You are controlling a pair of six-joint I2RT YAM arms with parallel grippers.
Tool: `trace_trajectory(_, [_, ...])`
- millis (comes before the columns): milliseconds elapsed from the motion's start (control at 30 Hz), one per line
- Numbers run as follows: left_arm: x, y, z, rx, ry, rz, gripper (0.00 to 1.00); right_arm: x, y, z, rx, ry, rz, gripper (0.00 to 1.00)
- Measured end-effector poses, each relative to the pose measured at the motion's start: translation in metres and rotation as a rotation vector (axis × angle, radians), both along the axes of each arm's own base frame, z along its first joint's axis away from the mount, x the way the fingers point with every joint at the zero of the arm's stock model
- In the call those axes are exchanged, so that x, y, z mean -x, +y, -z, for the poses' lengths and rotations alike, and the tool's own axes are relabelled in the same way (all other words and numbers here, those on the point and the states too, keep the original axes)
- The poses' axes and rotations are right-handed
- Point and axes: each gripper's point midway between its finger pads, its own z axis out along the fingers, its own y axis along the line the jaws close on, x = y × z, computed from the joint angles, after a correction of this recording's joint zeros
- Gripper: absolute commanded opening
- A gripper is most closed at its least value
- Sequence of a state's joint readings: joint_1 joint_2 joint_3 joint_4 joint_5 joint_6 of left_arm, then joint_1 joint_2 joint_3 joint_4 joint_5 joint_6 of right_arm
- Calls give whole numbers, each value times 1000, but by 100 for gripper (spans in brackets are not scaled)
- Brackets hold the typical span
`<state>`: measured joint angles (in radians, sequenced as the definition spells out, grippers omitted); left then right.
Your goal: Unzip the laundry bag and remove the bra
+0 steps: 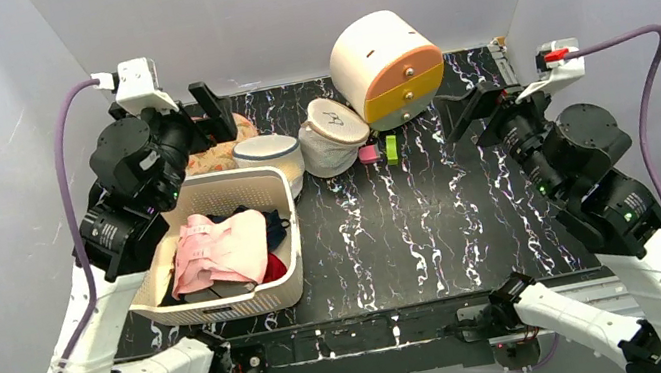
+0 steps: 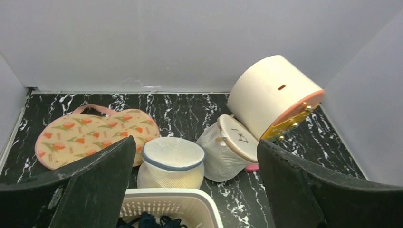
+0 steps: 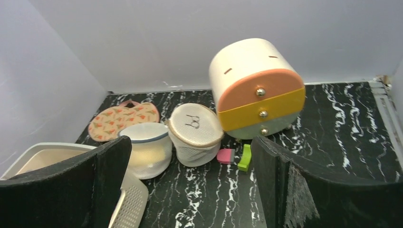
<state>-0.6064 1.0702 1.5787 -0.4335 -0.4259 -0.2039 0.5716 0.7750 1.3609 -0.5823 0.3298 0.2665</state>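
**Desk:** Where did the laundry bag stand when the shutter fell?

**Photographer:** The laundry bag (image 1: 331, 136) sat toward the back of the black marbled table (image 1: 435, 230). It was tilted, so that its round top with the small bra drawing faced up and toward the right arm. A white round tub (image 1: 268, 156) with a dark rim stood just beside it on the left. A cream drum of drawers (image 1: 387, 65) lay on its side just behind it to the right. A pink block (image 1: 369, 154) and a green block (image 1: 391, 147) lay near its foot.

**Desk:** And the arms?

**Photographer:** Both had their fingers spread wide and carried nothing. The left gripper (image 1: 203, 125) hung over the far end of a white basket (image 1: 226, 310) heaped with clothes, apart from the bag. The right gripper (image 1: 474, 110) hovered above the table to the right of the drawers, also clear of the bag.

**Desk:** Was the zip open?

**Photographer:** In both wrist views the top lay flush on the mesh wall. The slider itself was too small to make out. A flat floral pouch (image 2: 90, 133) lay behind the tub, near the back left corner.
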Motion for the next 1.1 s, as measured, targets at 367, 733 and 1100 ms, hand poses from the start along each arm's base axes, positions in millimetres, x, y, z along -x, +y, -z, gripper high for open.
trace_trajectory(367, [-43, 32, 55, 61, 136, -10, 98, -29, -37, 55, -5, 159, 198, 98])
trace_trajectory(733, [-61, -17, 135, 132, 392, 208, 98, -42, -41, 144, -90, 379, 238, 98])
trace_trajectory(1100, [-58, -94, 220, 78, 694, 391, 98, -33, -20, 219, -155, 519, 137, 98])
